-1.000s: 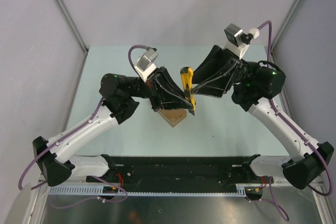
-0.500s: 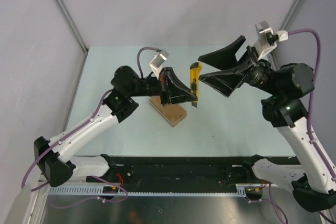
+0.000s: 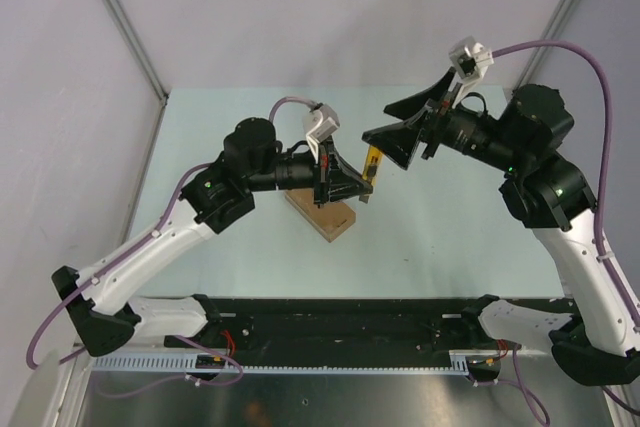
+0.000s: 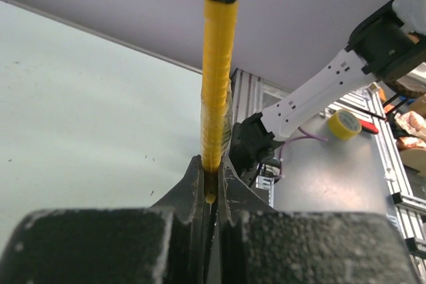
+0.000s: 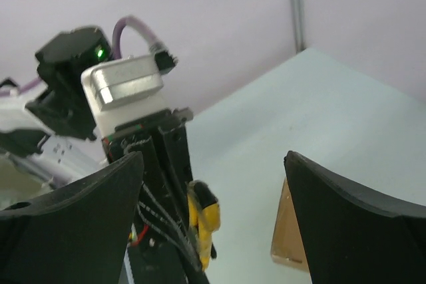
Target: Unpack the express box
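**Table** (image 3: 440, 237). Pale green work surface. It carries the box only. Both arms work above its middle.

**Arms.** The left arm (image 3: 150, 247) reaches in from the near left and the right arm (image 3: 575, 247) from the near right. Their wrists face each other over the centre of the table.

**Right gripper** (image 3: 378, 123). The jaws stand wide apart and hold nothing. It hangs just beside the upper end of the knife and well above the box.

**Left gripper** (image 3: 358, 187). The jaws are clamped on the knife body, and its wrist view shows the yellow handle pinched between the two fingers.

**Express box** (image 3: 325, 215). It lies flat on the table near the centre, directly under the left gripper, with its flaps closed. Nothing holds it down.

**Utility knife** (image 3: 372, 160). It is held roughly upright, with its lower end high above the table and the box. The pictures do not show whether the blade is extended.

**Hazards (assessed).**
- The box may slide or turn under cutting force, because it is unrestrained.
- The knife may pivot in the jaws on contact, because it is gripped only across its narrow faces.
- A deep cut may damage the contents.
- The open right jaws may strike the knife top if either arm moves sideways.
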Available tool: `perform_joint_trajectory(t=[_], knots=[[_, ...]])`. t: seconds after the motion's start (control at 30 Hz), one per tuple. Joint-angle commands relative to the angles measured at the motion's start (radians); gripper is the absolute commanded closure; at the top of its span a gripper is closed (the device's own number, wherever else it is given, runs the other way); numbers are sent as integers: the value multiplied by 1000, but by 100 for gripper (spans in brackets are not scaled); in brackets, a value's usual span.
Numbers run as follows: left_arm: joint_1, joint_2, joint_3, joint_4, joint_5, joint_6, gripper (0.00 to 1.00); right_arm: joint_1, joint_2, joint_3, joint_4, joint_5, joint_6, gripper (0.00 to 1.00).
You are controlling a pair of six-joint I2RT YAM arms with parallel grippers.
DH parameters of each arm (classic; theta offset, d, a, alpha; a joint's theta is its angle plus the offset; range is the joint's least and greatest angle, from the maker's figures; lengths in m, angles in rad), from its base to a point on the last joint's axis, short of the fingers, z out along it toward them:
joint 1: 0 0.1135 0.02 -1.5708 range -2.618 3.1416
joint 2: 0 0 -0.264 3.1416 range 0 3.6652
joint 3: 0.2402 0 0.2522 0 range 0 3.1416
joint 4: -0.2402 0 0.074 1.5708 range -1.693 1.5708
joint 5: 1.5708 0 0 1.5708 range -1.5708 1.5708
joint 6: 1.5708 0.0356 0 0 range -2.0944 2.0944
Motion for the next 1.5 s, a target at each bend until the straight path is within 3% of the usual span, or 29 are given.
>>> perform_joint_trajectory(t=[0.0, 0.3, 0.43, 0.67, 0.7, 0.8, 0.83, 0.87, 0.9, 0.97, 1.0, 1.1, 1.2, 1.47], knots=[[3, -55, 44, -83, -29, 116, 100, -2, -7, 50, -85, -167, -115, 10], [30, -61, 58, -123, 91, 167, 100, -80, 32, 76, -181, -382, -146, 27], [30, -50, 63, -130, 95, 165, 100, -80, 52, 62, -151, -412, -112, 46], [30, -21, 83, -131, 125, 173, 100, -78, 56, 21, -79, -414, -60, 49], [30, -21, 84, -132, 122, 176, 100, -78, 58, 22, -79, -417, -58, 53], [30, -21, 93, -131, 108, 182, 99, -78, 65, 27, -102, -392, -72, 82], [30, -23, 94, -132, 105, 183, 96, -80, 65, 31, -112, -376, -79, 97], [30, -24, 95, -132, 102, 189, 94, -80, 64, 34, -117, -365, -84, 100], [30, -27, 98, -131, 94, 191, 83, -82, 58, 33, -112, -354, -86, 100], [30, -33, 103, -130, 80, 193, 75, -83, 49, 31, -99, -327, -80, 100], [30, -35, 106, -130, 72, 193, 50, -85, 36, 30, -71, -319, -74, 100], [30, -67, 106, -121, -40, 179, 19, -91, 18, 31, -10, -296, -43, 100], [30, -139, 55, -37, -180, 151, 6, -117, 16, 57, 30, -279, -6, 100], [30, -236, -70, 230, -426, 64, 3, -169, -30, 44, 188, -172, 120, 100]])
